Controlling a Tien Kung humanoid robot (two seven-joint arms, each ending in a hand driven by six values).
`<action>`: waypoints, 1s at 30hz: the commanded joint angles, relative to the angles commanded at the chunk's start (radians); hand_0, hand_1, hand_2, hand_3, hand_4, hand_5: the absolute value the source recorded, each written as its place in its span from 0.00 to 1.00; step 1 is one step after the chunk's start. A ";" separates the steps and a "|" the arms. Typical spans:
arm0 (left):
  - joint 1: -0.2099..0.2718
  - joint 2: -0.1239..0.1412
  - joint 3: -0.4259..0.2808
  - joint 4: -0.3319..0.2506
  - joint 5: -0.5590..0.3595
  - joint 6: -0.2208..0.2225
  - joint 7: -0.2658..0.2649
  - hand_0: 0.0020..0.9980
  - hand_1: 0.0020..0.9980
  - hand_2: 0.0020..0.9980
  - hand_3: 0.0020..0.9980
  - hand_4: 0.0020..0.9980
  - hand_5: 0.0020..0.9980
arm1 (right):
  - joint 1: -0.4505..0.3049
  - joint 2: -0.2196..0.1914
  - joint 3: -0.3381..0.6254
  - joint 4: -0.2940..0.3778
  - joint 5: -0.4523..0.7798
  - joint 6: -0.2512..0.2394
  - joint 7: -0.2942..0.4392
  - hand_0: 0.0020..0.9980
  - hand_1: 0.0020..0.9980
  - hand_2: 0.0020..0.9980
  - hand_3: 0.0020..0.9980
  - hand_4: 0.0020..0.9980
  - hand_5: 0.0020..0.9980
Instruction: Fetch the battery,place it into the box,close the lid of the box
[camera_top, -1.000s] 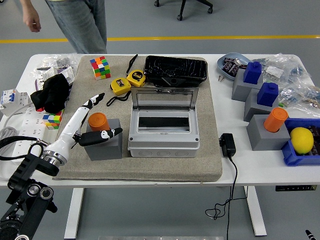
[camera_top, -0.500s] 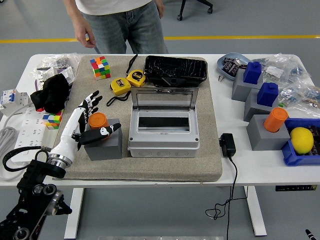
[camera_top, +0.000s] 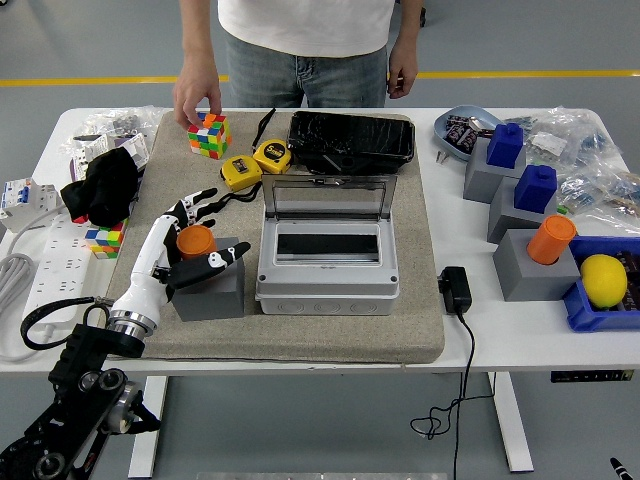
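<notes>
battery (camera_top: 196, 241): orange
box (camera_top: 328, 255): light grey, with a see-through lid
mat (camera_top: 290, 330): sandy grey
cube (camera_top: 210, 134): many colours, in little squares
tape measures (camera_top: 254, 163): yellow and black
tray (camera_top: 351, 139): shiny black, maybe wrapped in plastic
left hand (camera_top: 178, 247): white with black fingers

one high head view looks forward and down over the table (camera_top: 470, 345).

We're looking at bright, even overhead light here, so shadows are soft and sit tight under stuff on the white table (camera_top: 480, 340). A bit of glare on the black tray (camera_top: 352, 140) at 12 o'clock, otherwise everything's sharp with no real blur.
</notes>
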 joint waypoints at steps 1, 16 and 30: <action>-0.001 0.000 0.003 0.000 -0.006 0.002 -0.001 0.73 0.82 0.71 0.77 1.00 0.06 | 0.000 0.000 -0.002 -0.001 0.001 0.000 0.000 0.76 0.73 0.74 0.76 1.00 1.00; -0.009 0.005 0.039 0.015 -0.039 0.006 -0.001 0.62 0.71 0.62 0.69 1.00 0.03 | 0.001 -0.002 -0.004 0.000 0.001 -0.002 0.003 0.76 0.74 0.74 0.76 1.00 1.00; -0.011 0.008 0.054 0.008 -0.006 0.037 0.013 0.36 0.43 0.38 0.42 1.00 0.00 | -0.002 -0.003 -0.010 -0.001 0.005 -0.001 0.004 0.76 0.74 0.74 0.76 1.00 1.00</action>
